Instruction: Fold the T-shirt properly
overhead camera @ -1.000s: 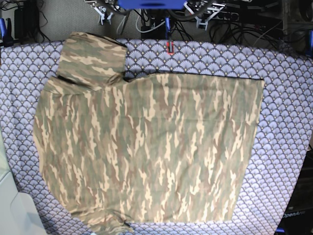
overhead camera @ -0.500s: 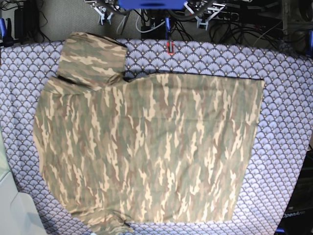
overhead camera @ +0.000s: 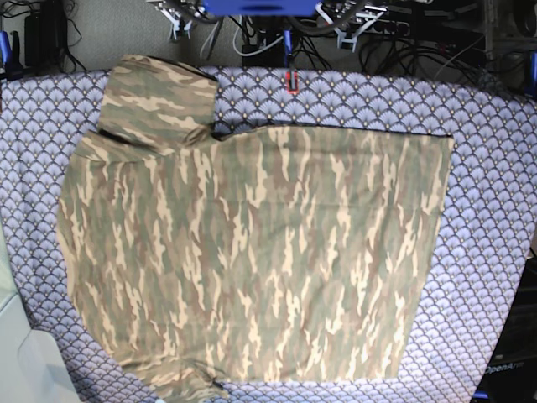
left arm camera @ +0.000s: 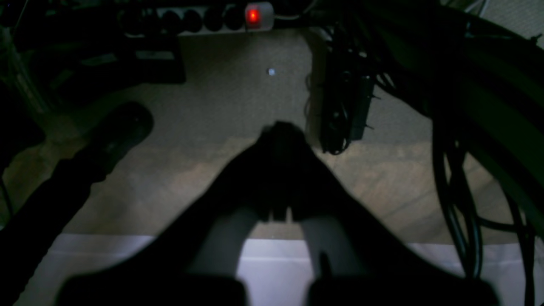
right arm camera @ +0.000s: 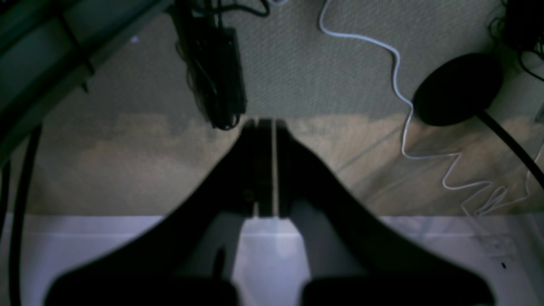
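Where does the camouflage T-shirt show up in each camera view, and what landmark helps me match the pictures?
Base: the tan, olive and brown camouflage fabric T-shirt lies flat, filling the middle of the purple-grey fan-patterned table cloth, one sleeve at upper left.
Left wrist: not in it; the view looks past the shut left end effector at the floor.
Right wrist: not in it; likewise, shut right end effector.
Shared landmark: the grey carpet beyond the table's far edge.
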`<state>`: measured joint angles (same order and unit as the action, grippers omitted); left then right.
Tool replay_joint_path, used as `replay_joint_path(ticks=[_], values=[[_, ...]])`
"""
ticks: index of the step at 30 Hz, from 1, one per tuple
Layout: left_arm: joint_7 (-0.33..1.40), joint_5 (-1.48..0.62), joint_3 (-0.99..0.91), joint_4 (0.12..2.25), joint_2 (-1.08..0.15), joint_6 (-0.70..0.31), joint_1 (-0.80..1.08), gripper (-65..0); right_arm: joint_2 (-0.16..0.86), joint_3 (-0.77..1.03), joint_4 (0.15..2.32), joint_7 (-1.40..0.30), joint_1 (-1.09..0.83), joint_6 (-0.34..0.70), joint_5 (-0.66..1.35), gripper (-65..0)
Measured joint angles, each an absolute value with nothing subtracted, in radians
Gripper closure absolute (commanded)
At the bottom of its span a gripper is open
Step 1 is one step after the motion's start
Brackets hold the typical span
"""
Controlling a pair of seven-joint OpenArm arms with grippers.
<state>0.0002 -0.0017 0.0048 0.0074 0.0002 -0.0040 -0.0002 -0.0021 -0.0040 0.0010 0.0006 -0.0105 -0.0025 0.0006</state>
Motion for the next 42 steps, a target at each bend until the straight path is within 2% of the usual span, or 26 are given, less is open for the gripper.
replay_joint_path(ticks=[5,13,21,27,34,38,40,42], values=[[0.0,-0.002,0.005,0.004,0.0,-0.004,0.0,0.0,-0.002,-0.004,0.001,0.003,-0.015,-0.003,0.001,0.0],[-0.009,-0.002,0.005,0.009,0.0,-0.005,0.083,0.0,-0.002,-0.004,0.002,0.197,-0.129,-0.001,0.001,0.0],[-0.248,-0.002,0.004,0.006,-0.01,-0.017,0.178,0.0,0.014,-0.006,0.006,0.46,-0.25,0.005,0.001,0.0],[-0.424,-0.007,0.002,0.006,-0.065,-0.014,0.263,0.0,0.064,-0.008,0.004,0.756,-0.397,0.007,0.0,0.0],[-0.742,-0.057,0.0,0.006,-0.081,-0.186,0.381,0.0,0.103,-0.008,0.005,1.116,-0.525,0.008,-0.003,0.0],[-0.955,-0.126,0.0,0.006,-0.108,-0.226,0.471,0.0,0.118,-0.001,0.006,1.314,-0.6,0.007,-0.001,0.0],[-1.029,-0.169,0.0,0.006,-0.119,-0.242,0.505,0.0,0.123,-0.001,0.006,1.366,-0.636,0.007,0.001,0.0],[-1.105,-0.189,0.0,0.006,-0.116,-0.266,0.538,0.0,0.128,-0.001,0.002,1.347,-0.656,0.007,0.005,0.0]])
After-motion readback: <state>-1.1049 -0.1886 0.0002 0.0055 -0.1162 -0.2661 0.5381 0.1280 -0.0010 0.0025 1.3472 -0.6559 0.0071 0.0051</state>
